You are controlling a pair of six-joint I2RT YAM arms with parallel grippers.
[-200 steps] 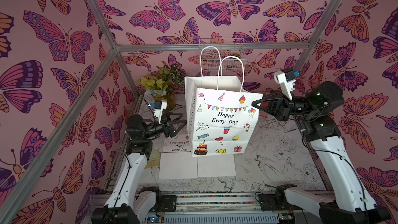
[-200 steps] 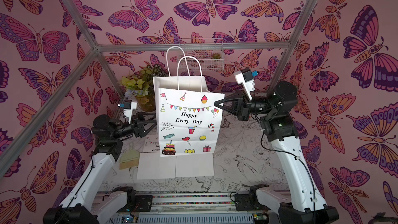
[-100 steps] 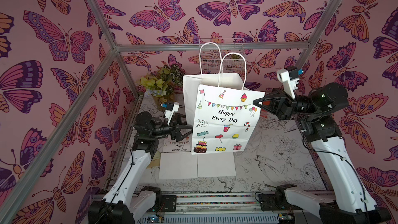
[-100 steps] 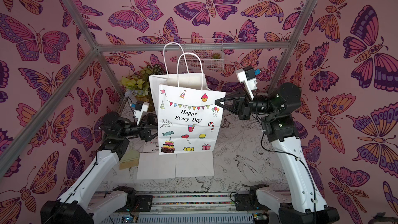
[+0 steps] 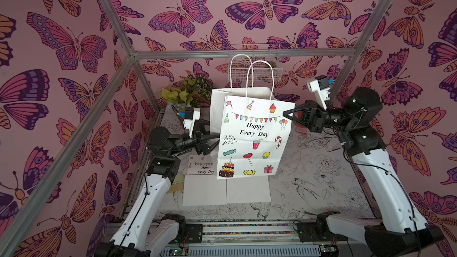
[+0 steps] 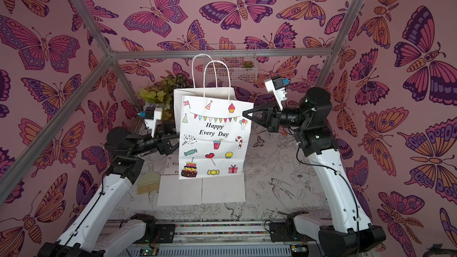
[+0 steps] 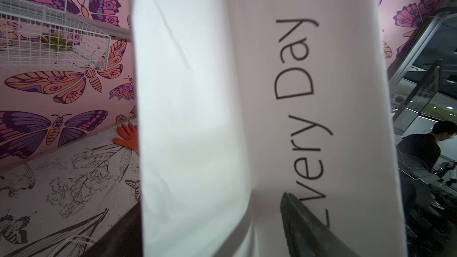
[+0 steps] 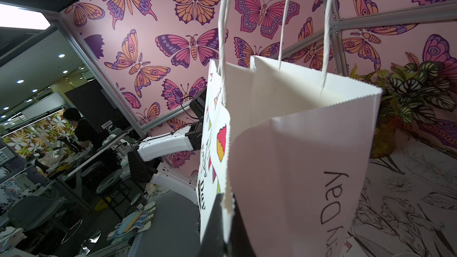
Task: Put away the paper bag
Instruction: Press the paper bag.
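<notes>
Right wrist view shows the paper bag [image 8: 296, 156] hanging upright with its mouth open. Its upper side edge is pinched between the pressed-together jaws of the right gripper [image 8: 226, 216], so that one corner carries it clear of the table [image 5: 321, 181]. In both top views it hangs over a stack of flattened bags [image 5: 226, 191], probably where it belongs once folded. The left gripper [image 5: 214, 143] has its jaws spread on either side of the opposite side fold, touching it or nearly so. I judge it is placed there to steady the bag or collapse that gusset.
</notes>
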